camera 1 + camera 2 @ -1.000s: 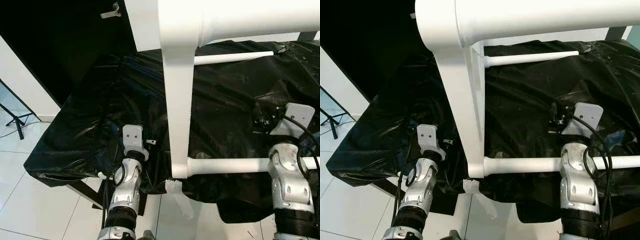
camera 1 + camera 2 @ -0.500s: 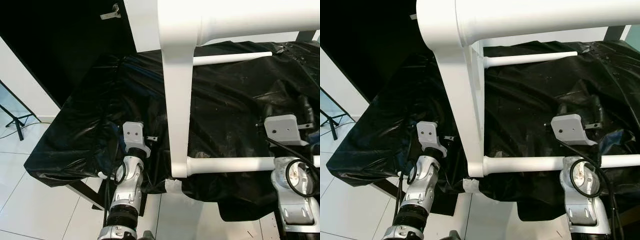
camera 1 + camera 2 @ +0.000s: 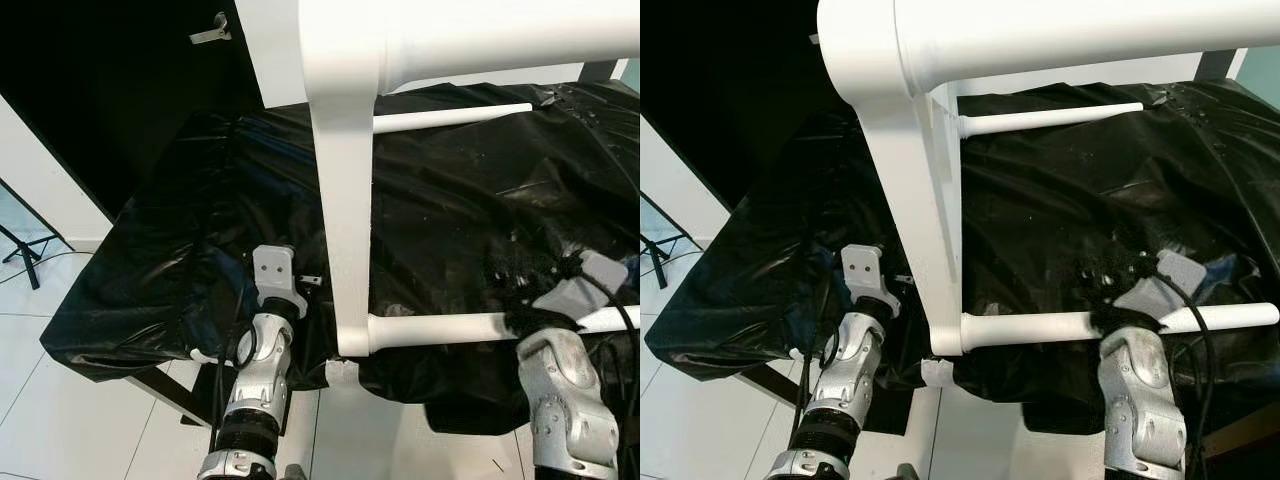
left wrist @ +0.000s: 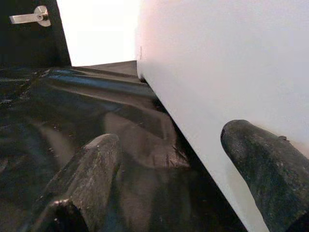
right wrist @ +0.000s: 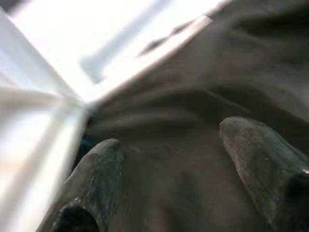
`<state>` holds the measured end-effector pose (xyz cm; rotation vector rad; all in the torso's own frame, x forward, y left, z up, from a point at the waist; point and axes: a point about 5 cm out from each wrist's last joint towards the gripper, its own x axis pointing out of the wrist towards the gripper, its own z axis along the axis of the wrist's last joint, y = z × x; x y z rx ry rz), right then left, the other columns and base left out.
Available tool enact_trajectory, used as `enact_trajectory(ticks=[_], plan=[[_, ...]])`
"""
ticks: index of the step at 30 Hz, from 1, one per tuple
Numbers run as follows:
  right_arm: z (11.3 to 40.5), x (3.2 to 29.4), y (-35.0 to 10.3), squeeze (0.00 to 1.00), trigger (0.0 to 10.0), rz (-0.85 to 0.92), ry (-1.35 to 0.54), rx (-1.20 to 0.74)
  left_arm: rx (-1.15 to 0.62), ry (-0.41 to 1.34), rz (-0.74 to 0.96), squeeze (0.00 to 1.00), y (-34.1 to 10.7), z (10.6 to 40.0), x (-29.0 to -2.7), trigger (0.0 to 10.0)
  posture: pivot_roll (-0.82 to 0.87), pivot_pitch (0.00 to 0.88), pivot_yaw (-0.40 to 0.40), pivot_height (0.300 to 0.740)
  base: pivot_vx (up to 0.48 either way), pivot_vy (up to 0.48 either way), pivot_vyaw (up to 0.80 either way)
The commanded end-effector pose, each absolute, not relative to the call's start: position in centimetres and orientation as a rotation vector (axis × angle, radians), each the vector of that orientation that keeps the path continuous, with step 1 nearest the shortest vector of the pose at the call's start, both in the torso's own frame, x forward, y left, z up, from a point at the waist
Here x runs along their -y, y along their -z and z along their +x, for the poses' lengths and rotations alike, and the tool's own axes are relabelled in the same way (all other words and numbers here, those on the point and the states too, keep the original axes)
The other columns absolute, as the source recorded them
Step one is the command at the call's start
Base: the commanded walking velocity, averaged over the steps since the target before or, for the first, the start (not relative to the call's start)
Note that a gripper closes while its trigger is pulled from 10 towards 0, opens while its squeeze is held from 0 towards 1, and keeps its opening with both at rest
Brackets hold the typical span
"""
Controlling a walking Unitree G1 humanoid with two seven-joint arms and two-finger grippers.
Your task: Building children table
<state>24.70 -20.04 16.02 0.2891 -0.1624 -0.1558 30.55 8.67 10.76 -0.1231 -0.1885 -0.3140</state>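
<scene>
change since earlier: right gripper (image 5: 169, 159) swinging round at the lower rung (image 3: 440, 327), wrist now turned over it; left gripper (image 4: 169, 169) barely shifting.
table frame: white table frame (image 3: 345, 200) lying on its side across the black sheeting (image 3: 200, 220), thick leg (image 3: 930, 230) running toward the camera, lower rung and upper rung (image 3: 450, 118) branching off to the right.
left gripper: sitting just beside the leg, fingers spread, one fingertip (image 4: 260, 154) touching or nearly touching the white face, closing on nothing.
right gripper: hovering at the lower rung, fingers spread, holding nothing; wrist view blurring.
step in hand: probably positioning both grippers to take hold of the frame.
next move: likely closing the right fingers squarely round the rung, steadying the leg with the left, avoiding snagging the sheeting.
surroundings: pale tiled floor (image 3: 60, 400) below, dark door with lever handle (image 4: 29, 17) behind.
</scene>
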Motion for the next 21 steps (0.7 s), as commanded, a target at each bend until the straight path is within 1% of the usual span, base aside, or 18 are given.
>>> enact_trajectory(ticks=[1,3,5,7,8,9,10,12,15,21], plan=[[24.8,19.5,-17.5,0.00,10.0,0.324,0.105,0.225,0.146,0.339,-0.125,0.00,-9.3,29.6,-8.5,10.0,0.03,0.000,0.109,0.740,0.000,0.000,0.00],[24.9,18.8,-18.5,0.00,10.0,0.323,0.053,0.271,0.145,0.342,-0.125,0.00,-9.3,29.6,-8.4,10.0,0.03,0.000,0.109,0.740,0.000,0.000,0.00],[25.0,18.7,-18.7,0.00,10.0,0.327,0.035,0.281,0.146,0.343,-0.125,0.00,-9.3,29.6,-8.4,10.0,0.03,0.000,0.107,0.740,0.000,0.000,0.00],[25.0,18.4,-19.2,0.00,10.0,0.430,-0.026,0.299,0.148,0.340,-0.124,0.00,-9.3,29.6,-8.4,10.0,0.03,0.000,0.106,0.740,0.000,0.000,0.00],[25.0,18.4,-19.2,0.00,10.0,0.430,-0.026,0.299,0.148,0.340,-0.124,0.00,-9.3,29.6,-8.4,10.0,0.03,0.000,0.106,0.740,0.000,0.000,0.00],[24.8,18.2,-20.0,0.00,10.0,0.564,-0.109,0.329,0.149,0.337,-0.123,0.00,-9.3,29.6,-8.5,10.0,0.04,0.000,0.107,0.740,0.000,0.000,0.00],[24.7,18.1,-20.3,0.00,10.0,0.600,-0.138,0.340,0.149,0.337,-0.123,0.00,-9.3,29.6,-8.5,10.0,0.04,0.000,0.108,0.740,0.000,0.000,0.00],[24.6,18.0,-20.7,0.00,10.0,0.625,-0.168,0.352,0.150,0.337,-0.122,0.00,-9.3,29.6,-8.5,10.0,0.04,0.000,0.108,0.740,0.000,0.000,0.00],[24.0,18.0,-21.5,0.00,10.0,0.585,-0.192,0.392,0.150,0.337,-0.119,0.00,-9.3,29.6,-8.6,10.0,0.03,0.000,0.113,0.740,0.000,0.000,0.00],[22.9,17.8,-21.6,0.00,10.0,0.665,-0.211,0.406,0.152,0.354,-0.107,0.00,-9.3,29.6,-8.5,10.0,0.02,0.000,0.120,0.740,0.000,0.000,0.00]])
